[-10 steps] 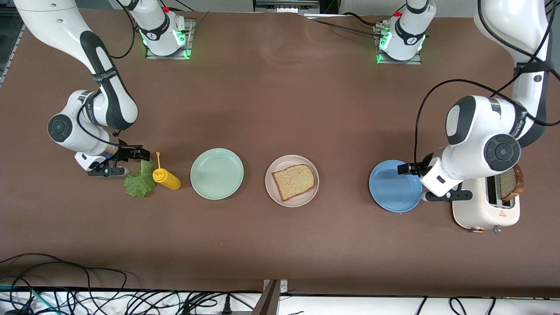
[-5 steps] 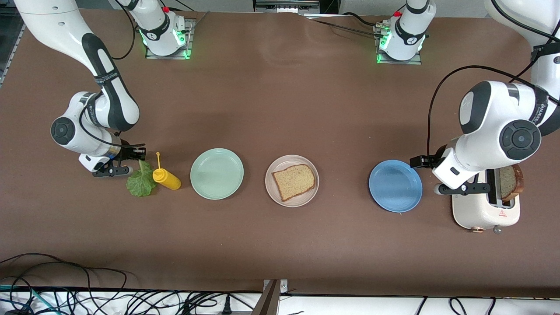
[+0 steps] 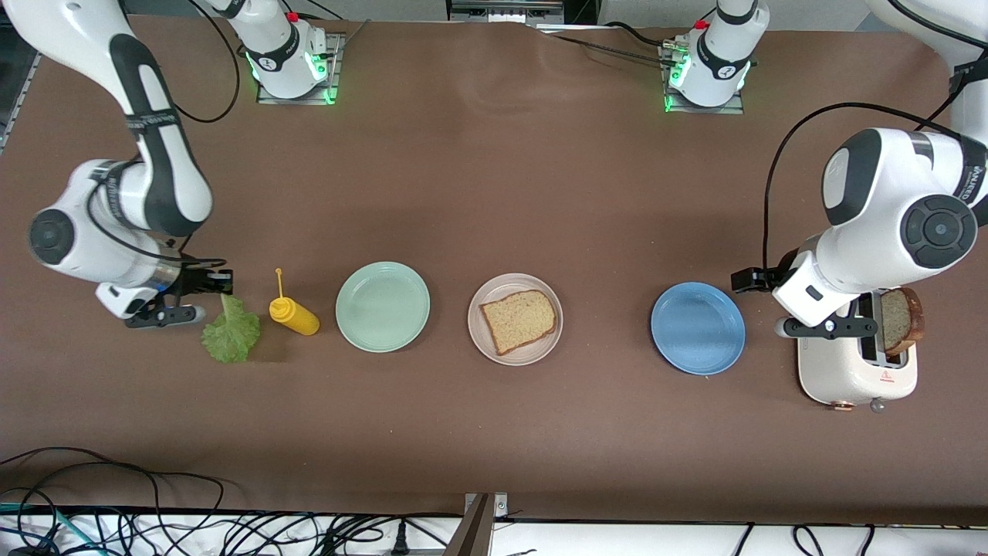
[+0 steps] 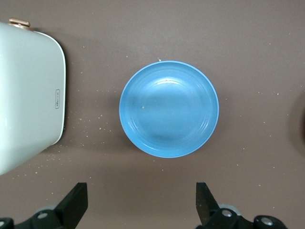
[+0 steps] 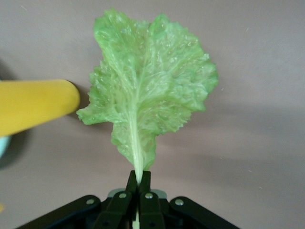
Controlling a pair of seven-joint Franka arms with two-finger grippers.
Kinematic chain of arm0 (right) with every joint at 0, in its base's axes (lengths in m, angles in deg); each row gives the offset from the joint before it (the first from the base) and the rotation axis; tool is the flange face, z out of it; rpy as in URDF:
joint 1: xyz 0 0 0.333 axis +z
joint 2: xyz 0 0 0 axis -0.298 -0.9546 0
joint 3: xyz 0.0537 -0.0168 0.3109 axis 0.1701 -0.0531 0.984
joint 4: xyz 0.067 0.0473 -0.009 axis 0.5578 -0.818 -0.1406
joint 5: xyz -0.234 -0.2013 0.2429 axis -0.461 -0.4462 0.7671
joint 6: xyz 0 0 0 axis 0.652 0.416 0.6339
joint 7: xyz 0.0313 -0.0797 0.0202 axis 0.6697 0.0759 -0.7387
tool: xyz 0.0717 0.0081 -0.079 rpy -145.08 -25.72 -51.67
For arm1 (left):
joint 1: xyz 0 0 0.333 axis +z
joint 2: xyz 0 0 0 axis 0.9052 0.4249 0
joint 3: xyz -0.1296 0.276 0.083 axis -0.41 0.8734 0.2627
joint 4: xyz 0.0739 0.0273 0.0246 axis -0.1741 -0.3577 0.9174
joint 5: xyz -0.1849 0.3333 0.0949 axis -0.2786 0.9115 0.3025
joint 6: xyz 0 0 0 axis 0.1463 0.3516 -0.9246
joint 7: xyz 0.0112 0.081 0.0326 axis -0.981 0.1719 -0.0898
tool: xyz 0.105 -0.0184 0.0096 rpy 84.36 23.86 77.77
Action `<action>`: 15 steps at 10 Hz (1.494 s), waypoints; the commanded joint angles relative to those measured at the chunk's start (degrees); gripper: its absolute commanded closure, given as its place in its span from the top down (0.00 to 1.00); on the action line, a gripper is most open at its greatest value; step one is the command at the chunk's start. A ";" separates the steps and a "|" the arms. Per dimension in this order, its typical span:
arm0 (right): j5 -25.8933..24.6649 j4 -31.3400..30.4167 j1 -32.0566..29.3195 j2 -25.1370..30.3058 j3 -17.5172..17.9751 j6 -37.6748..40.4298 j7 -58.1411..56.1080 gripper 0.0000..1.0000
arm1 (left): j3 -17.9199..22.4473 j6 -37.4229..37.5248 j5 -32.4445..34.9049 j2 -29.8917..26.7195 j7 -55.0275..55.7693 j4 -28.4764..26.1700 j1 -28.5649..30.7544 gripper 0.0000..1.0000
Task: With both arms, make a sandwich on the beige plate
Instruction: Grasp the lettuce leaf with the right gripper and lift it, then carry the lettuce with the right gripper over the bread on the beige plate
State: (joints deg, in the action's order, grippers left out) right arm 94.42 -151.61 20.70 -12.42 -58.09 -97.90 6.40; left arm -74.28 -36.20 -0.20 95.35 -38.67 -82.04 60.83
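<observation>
From the beige plate (image 3: 515, 351), which bears a bread slice (image 3: 519, 320), I list toward the right arm's end a second plate (image 3: 383, 306), bottle (image 3: 293, 314), lettuce (image 3: 230, 333); toward the left arm's, a third plate (image 3: 698, 328), toaster (image 3: 855, 372).

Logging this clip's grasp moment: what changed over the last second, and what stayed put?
The right gripper shut on the lettuce leaf by its stem and carried it away from the mustard bottle, toward the right arm's end of the table. The left gripper, open, moved off the blue plate toward the toaster. The plates, bottle, toaster and both bread slices stayed put.
</observation>
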 commanded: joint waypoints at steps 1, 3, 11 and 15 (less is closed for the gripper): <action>1.13 11.95 -0.11 -0.25 -1.10 14.76 -0.70 0.00 | -0.32 1.02 1.51 -2.03 -2.36 -0.67 0.86 1.00; 1.13 18.90 0.15 0.18 -0.76 25.24 3.05 0.00 | -0.32 2.07 1.16 -2.91 -4.19 -0.49 0.86 1.00; 0.42 21.05 16.90 0.73 6.80 23.38 49.68 0.00 | 0.91 3.04 1.07 -5.99 -4.30 0.03 1.21 1.00; 0.69 21.05 28.61 -7.52 6.72 6.09 74.65 0.00 | 0.99 2.95 1.15 -6.16 -4.29 1.35 1.12 1.00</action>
State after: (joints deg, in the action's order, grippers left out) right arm 94.91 -131.34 46.99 -16.75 -50.76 -86.52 73.47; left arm -73.32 -34.10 -0.20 89.88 -42.18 -81.21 61.92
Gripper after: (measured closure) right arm 0.969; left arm 0.000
